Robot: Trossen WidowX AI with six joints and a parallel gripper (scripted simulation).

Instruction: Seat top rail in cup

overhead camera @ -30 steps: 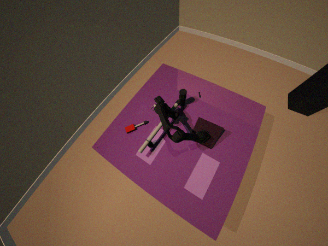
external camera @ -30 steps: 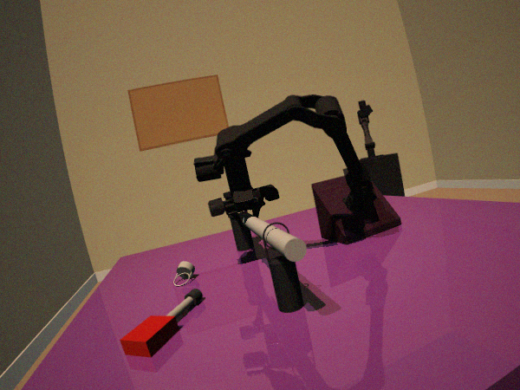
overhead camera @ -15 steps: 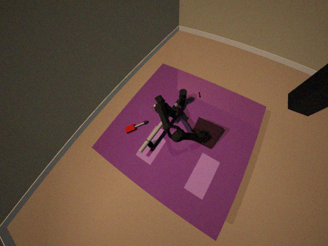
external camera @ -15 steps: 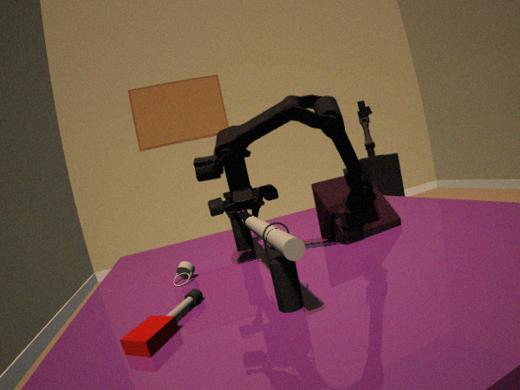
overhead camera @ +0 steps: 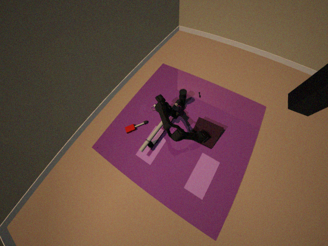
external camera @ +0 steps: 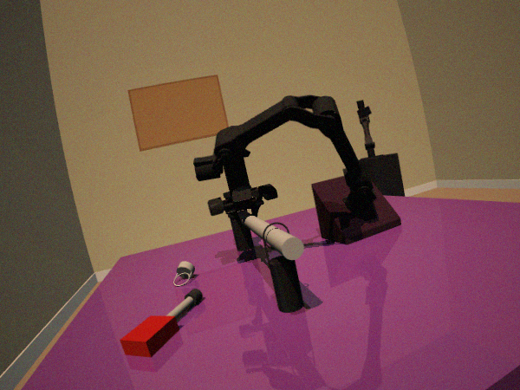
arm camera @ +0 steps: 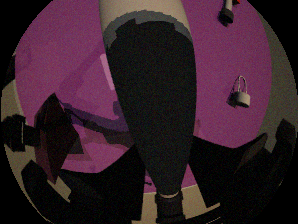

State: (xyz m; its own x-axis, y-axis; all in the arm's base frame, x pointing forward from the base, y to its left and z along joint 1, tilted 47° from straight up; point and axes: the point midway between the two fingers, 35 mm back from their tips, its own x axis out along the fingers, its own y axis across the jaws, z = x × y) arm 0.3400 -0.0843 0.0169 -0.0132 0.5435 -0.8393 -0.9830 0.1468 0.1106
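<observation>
The whitish rail (overhead camera: 153, 134) (external camera: 270, 236) lies level above the purple mat (overhead camera: 232, 169) (external camera: 412, 282). Its near end rests in the thin loop cap on the short dark post (external camera: 286, 282) (overhead camera: 150, 144). Its far end points at the big dark post (overhead camera: 182, 94) (external camera: 242, 238). My gripper (external camera: 243, 213) hangs straight down and is shut on the rail close to the big post. In the wrist view the near part of the rail is covered by a dark shape. I cannot make out the cup or the band.
A red-headed mallet (overhead camera: 130, 128) (external camera: 149, 334) and a small white cap with a wire ring (external camera: 185, 269) (overhead camera: 153, 107) (arm camera: 241, 95) lie on the mat beside the rail. The arm stands on a dark block (overhead camera: 216, 128) (external camera: 329, 204). A black box (overhead camera: 309, 93) (external camera: 387, 173) stands beyond.
</observation>
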